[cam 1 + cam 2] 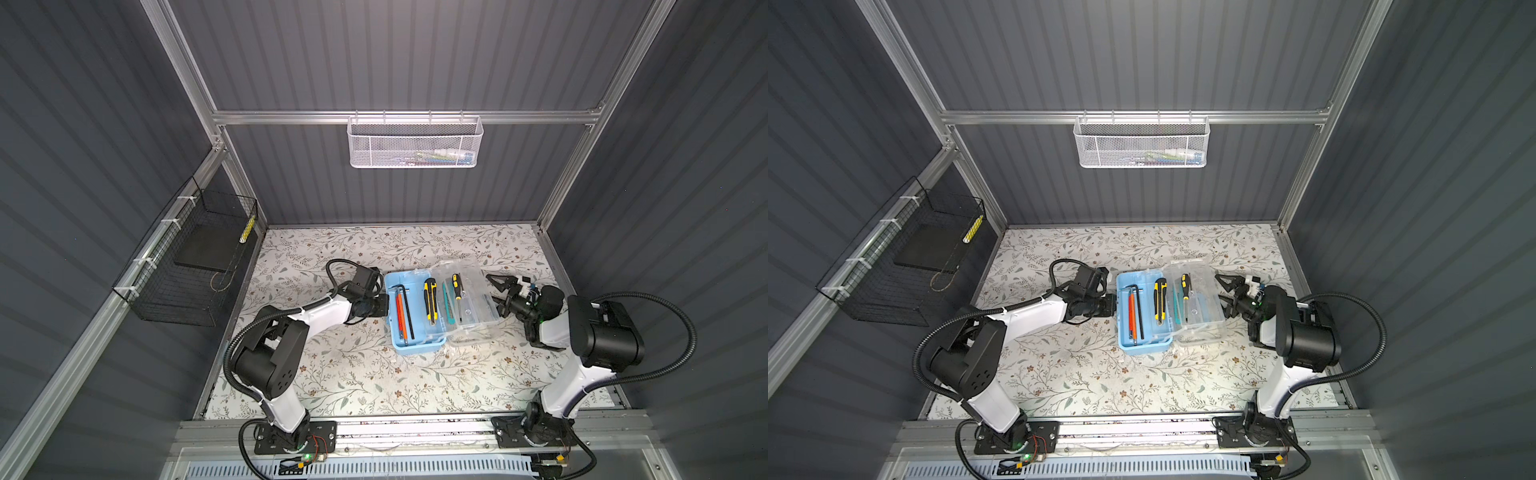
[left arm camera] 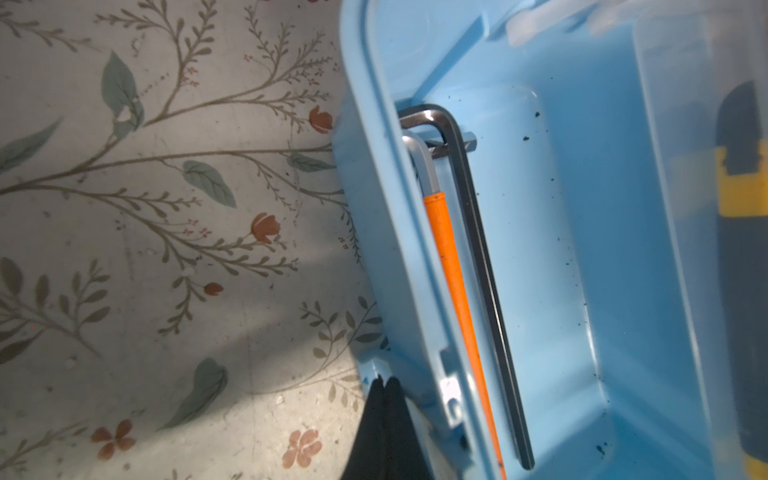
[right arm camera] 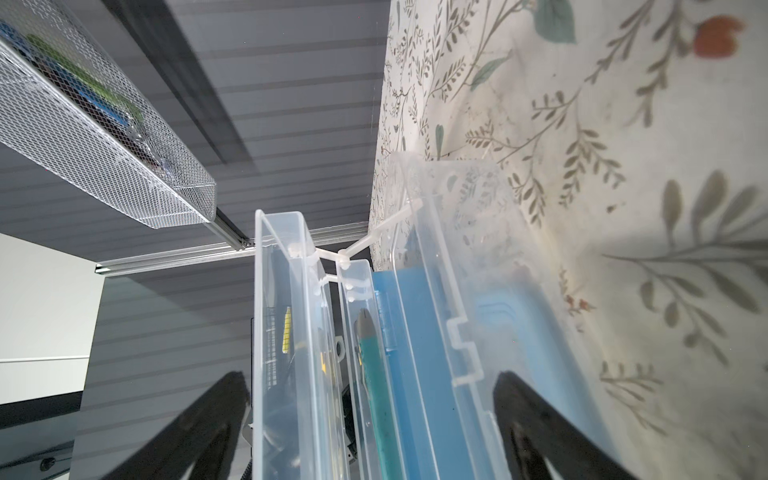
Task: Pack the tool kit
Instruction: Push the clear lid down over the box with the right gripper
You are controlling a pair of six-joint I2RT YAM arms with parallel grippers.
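Observation:
The light-blue tool kit box (image 1: 419, 348) lies open mid-table, its clear lid (image 1: 471, 266) and clear tray folded out to the right. Inside lie a black hex key (image 1: 408, 307) and an orange-sleeved key (image 1: 400, 311); a yellow-black utility knife (image 1: 430, 300) lies in a clear tray. A screwdriver (image 1: 457, 291) and a teal tool (image 1: 448, 305) rest in the clear tray. My left gripper (image 1: 383, 306) is shut, its tips (image 2: 384, 380) against the box's outer left wall (image 2: 374, 208). My right gripper (image 1: 495, 289) is open; in the right wrist view the clear lid (image 3: 478, 232) and tray edges stand between its fingers (image 3: 536, 415).
A white mesh basket (image 1: 415, 143) with a few items hangs on the back rail. A black wire basket (image 1: 195, 266) holding a dark slab is fixed to the left wall. The floral tabletop (image 1: 353, 374) stretches toward the front between the two arm bases.

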